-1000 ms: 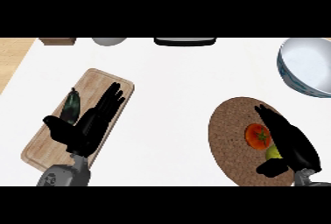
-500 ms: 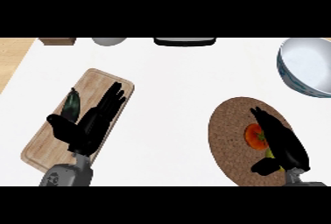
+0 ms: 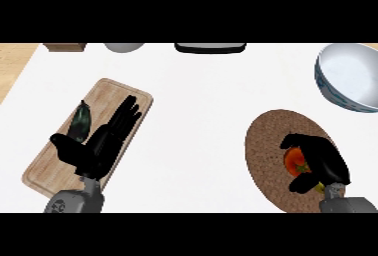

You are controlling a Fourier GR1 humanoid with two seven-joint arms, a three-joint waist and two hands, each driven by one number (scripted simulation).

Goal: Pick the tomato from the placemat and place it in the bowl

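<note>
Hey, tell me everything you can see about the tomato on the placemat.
The tomato is round, smooth and orange-red, with a small dark spot that may be its stem end. Only its left part shows. The right hand covers the rest, with its fingers curled over the tomato's far side and its thumb by the near side. The tomato lies over the right half of the round, brown, woven-looking placemat. I cannot tell whether it has been lifted off the mat.

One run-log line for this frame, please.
phase: grasp | right hand: curled round tomato, over placemat | left hand: open, resting over cutting board | bowl: empty, upper right
</note>
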